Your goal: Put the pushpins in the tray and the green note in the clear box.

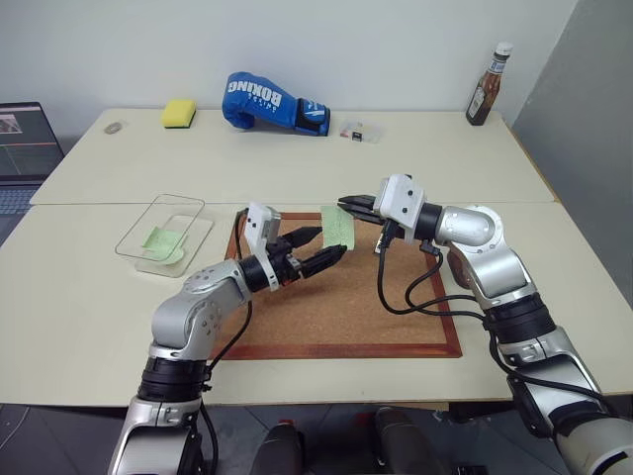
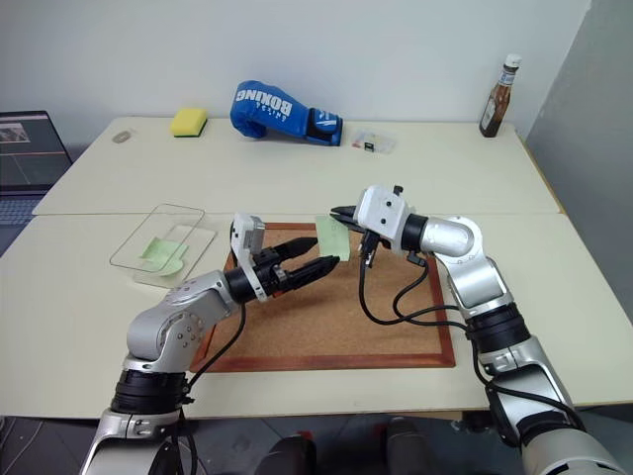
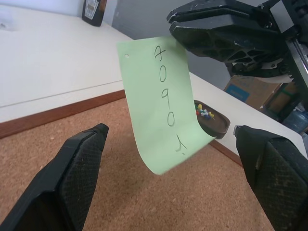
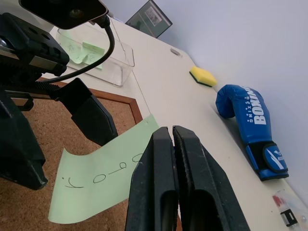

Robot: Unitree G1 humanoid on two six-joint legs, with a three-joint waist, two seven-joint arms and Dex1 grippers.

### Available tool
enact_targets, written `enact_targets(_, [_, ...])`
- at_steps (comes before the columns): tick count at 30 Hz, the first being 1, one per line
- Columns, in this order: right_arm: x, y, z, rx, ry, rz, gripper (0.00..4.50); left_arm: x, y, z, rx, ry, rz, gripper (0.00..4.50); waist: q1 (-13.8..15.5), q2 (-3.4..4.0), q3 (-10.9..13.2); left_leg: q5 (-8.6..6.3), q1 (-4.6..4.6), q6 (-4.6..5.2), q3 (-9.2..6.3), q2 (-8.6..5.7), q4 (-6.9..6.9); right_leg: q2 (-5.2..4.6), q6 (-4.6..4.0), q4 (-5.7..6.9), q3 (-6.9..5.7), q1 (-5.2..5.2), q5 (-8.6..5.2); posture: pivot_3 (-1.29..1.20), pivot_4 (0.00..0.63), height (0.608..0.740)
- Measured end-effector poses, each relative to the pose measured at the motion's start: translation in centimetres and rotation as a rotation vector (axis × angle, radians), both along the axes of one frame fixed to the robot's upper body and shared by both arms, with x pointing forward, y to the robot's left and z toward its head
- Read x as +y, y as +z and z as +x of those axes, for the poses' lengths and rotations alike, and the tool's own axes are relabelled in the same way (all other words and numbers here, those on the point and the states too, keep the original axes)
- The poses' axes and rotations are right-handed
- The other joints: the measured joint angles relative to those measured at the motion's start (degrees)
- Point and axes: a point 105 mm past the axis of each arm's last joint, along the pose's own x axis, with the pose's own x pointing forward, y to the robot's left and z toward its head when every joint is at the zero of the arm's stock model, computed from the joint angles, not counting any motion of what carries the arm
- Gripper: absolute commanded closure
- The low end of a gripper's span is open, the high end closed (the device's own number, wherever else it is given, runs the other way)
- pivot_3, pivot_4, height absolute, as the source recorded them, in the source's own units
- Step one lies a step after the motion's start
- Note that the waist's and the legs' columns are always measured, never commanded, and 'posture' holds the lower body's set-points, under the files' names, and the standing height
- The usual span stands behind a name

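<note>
The green note [image 1: 337, 227], with handwriting on it, hangs by its upper edge from my right gripper [image 1: 348, 204], which is shut on it above the corkboard [image 1: 346, 307]. My left gripper [image 1: 329, 243] is open just in front of the note; in the left wrist view its fingers [image 3: 77, 163] stand to either side of the hanging paper without touching it. Behind the note, the dark brown tray [image 3: 216, 126] holds several coloured pushpins [image 3: 204, 113]. The clear box [image 1: 188, 205] sits left of the corkboard with other green notes [image 1: 161, 240] inside.
A blue boxing glove [image 1: 265, 102], a yellow sponge [image 1: 178, 113] and a small clear case [image 1: 360, 132] lie along the far table. A sauce bottle [image 1: 488, 87] stands at the far right. A laptop [image 1: 25, 148] sits at the left edge.
</note>
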Motion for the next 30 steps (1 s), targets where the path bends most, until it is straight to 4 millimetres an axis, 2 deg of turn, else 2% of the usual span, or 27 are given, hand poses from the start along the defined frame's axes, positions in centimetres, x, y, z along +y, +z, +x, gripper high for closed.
enact_targets(6, [0.4,0.2,-0.1,0.009,0.007,0.015,4.50,-0.7,-0.2,0.6,0.022,-0.017,-0.018,0.02,0.0,0.00,0.0,0.00,0.00,0.00,-0.01,0.00,0.01,0.00,0.00,0.01,-0.01,0.00,0.00,0.00,0.150,0.740])
enact_targets(10, [0.9,0.8,-0.6,-0.005,0.027,0.027,4.50,-1.4,0.9,1.2,0.002,-0.030,-0.046,0.02,0.0,0.00,0.0,0.00,-0.01,0.00,-0.01,0.00,0.01,0.00,0.01,0.00,-0.01,0.00,0.00,0.00,0.150,0.740])
enact_targets(17, [1.0,0.8,-0.7,0.015,0.027,0.036,4.50,-1.0,1.9,1.7,0.031,-0.029,-0.133,0.02,0.0,0.00,0.0,0.00,-0.02,0.00,-0.03,0.00,0.00,0.00,0.01,0.01,-0.02,-0.02,0.00,0.00,0.150,0.740])
enact_targets(18, [1.1,0.9,-0.9,0.011,0.032,0.039,4.50,-0.9,2.2,1.8,0.025,-0.029,-0.139,0.37,0.0,0.00,0.0,0.00,-0.02,0.00,-0.02,0.00,0.01,0.00,0.01,0.01,-0.01,-0.01,0.00,0.00,0.150,0.740])
enact_targets(30, [1.4,1.3,-1.5,0.021,0.050,0.059,4.50,-0.8,1.4,1.8,0.054,-0.024,-0.126,2.54,0.0,0.00,0.0,0.00,-0.02,0.00,-0.03,-0.01,0.01,0.00,0.01,0.01,-0.01,-0.01,0.00,0.00,0.150,0.740])
